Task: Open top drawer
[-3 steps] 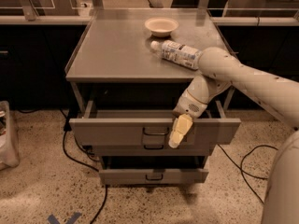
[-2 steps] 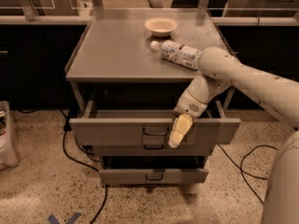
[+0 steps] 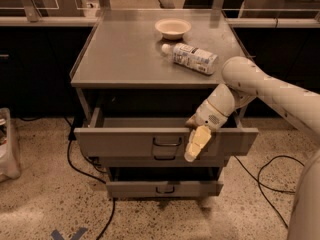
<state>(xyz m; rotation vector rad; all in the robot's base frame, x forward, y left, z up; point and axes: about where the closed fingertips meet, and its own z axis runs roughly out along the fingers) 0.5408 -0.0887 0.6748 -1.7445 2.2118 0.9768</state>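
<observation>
The top drawer [image 3: 120,142] is the wide grey metal drawer right under the cabinet top. It stands pulled out toward me, and its dark inside shows behind the flat front. Its small dark wire handle [image 3: 167,142] is at the centre of the front. My gripper [image 3: 196,145] is at the drawer front's top edge, just right of the handle, and hangs down over the front face. The cream arm reaches in from the right.
A plastic bottle [image 3: 192,57] lies on its side on the cabinet top [image 3: 120,54], with a small bowl [image 3: 173,28] behind it. The middle drawer's handle [image 3: 165,158] and the bottom drawer [image 3: 164,188] sit below. Black cables [image 3: 260,184] trail on the floor on both sides. A bin [image 3: 7,149] stands at the left.
</observation>
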